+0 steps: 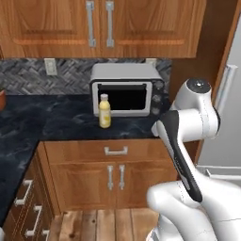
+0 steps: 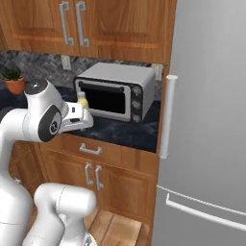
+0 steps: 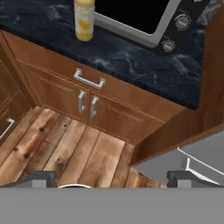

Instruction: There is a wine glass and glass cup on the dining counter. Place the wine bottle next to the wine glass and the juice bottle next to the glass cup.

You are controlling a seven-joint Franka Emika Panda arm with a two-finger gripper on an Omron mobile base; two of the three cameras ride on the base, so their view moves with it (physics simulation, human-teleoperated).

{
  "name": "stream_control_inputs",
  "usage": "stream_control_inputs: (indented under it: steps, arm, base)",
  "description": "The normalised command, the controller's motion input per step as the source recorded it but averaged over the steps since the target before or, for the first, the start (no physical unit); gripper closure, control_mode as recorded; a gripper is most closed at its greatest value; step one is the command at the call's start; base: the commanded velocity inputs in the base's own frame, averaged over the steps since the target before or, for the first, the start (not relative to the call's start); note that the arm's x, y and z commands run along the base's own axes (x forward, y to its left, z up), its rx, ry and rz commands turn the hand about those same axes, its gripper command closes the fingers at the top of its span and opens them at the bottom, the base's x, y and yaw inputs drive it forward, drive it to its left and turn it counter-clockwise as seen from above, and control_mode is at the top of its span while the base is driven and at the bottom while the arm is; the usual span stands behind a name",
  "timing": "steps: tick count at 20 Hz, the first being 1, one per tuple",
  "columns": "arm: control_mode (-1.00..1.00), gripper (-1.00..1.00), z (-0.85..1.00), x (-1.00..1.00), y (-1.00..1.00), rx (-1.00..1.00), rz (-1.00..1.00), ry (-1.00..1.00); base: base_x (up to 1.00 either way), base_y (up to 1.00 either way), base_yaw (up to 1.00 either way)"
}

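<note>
Marbled black counter (image 1: 56,117); cylindrical yellow juice bottle (image 1: 105,111).

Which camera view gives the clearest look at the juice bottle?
The left base view: the juice bottle stands whole and unobstructed before the toaster oven. The right base view hides most behind the arm; the hand view crops its top.

The juice bottle (image 1: 105,111) stands upright on the bench (image 1: 56,117), just in front of the toaster oven (image 1: 126,89), toward that oven's left end. The toaster oven sits at the back of the bench against the tiled wall (image 1: 28,75), under the upper cabinets (image 1: 141,28). A potted plant (image 2: 14,79) stands on the bench well to the left. Below the bench's front edge lie a drawer (image 1: 116,150) and, under it, two cabinet doors (image 1: 115,178). The refrigerator (image 2: 211,120) stands to the right of the bench. The bench turns a corner and runs forward along the left side. The pincer (image 3: 111,179) hangs over the wooden floor (image 3: 65,144), in front of the cabinet doors, well apart from the juice bottle.
</note>
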Motion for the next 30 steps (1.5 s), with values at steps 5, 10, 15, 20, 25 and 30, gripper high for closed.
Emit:
stream_control_inputs:
  steps: [5, 10, 15, 20, 25, 30]
  arm:
    - [1.0, -1.0, 0.0, 0.0, 0.0, 0.0, 0.0, 0.0]
    - [1.0, -1.0, 0.0, 0.0, 0.0, 0.0, 0.0, 0.0]
    - [1.0, -1.0, 0.0, 0.0, 0.0, 0.0, 0.0, 0.0]
    - [1.0, -1.0, 0.0, 0.0, 0.0, 0.0, 0.0, 0.0]
    - [1.0, -1.0, 0.0, 0.0, 0.0, 0.0, 0.0, 0.0]
    - [1.0, -1.0, 0.0, 0.0, 0.0, 0.0, 0.0, 0.0]
  base:
    - [0.69, 0.47, -0.26]
    - [0.67, 0.41, -0.38]
    - [0.45, 0.5, -0.18]
    - [0.09, 0.47, 0.06]
    - [0.04, 0.25, 0.01]
    - [0.02, 0.04, 0.0]
